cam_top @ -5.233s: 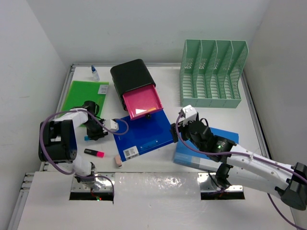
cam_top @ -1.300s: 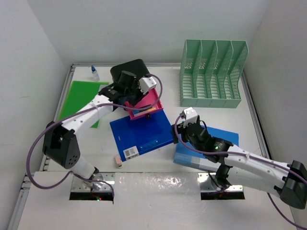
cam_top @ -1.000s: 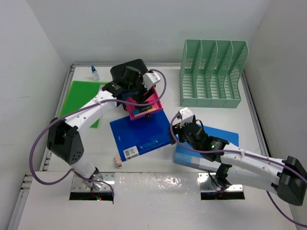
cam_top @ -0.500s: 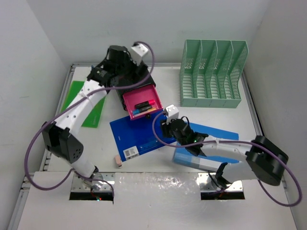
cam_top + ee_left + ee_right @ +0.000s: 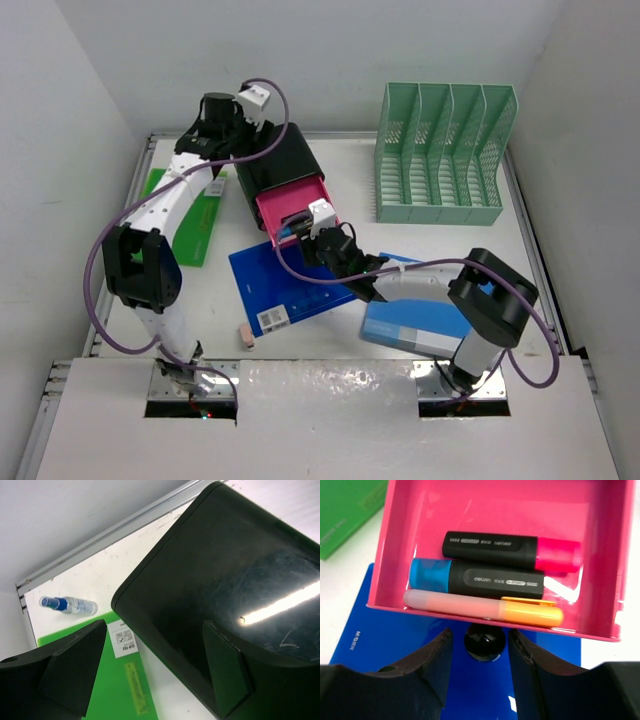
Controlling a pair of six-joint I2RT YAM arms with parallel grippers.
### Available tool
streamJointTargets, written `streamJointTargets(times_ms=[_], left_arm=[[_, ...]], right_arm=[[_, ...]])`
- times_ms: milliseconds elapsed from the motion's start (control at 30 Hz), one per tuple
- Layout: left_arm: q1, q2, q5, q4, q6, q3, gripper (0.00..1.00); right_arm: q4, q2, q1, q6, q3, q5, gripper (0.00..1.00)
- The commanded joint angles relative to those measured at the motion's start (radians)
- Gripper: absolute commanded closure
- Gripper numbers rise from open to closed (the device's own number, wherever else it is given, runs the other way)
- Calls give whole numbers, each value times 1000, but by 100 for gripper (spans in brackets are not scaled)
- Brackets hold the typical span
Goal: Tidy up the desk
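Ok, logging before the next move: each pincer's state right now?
Left pincer: open, holding nothing.
Right pincer: straddling the round black knob of the pink drawer; grip cannot be told.

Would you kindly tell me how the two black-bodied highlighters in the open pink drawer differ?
Seen from the right wrist, the pink-capped black highlighter lies deeper in the pink plastic drawer, cap to the right; the blue-capped black highlighter lies nearer its front, cap to the left. Both lie flat, side by side.
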Motion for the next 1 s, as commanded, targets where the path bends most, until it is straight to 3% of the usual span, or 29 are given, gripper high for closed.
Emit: streamJointTargets(times_ms=[0,267,600,967], left_arm=[[5,-12,24,92,7,-14,25],[6,-15,77,125,30,-82,27],[8,-7,113,126,80,-110,29],[8,5,133,125,94,-122,30]], right_arm=[[56,28,1,8,65,13,53],[-10,38,1,14,149,44,53],[94,75,-15,-61,224,90,57],[82,303,-110,-73,500,13,57]])
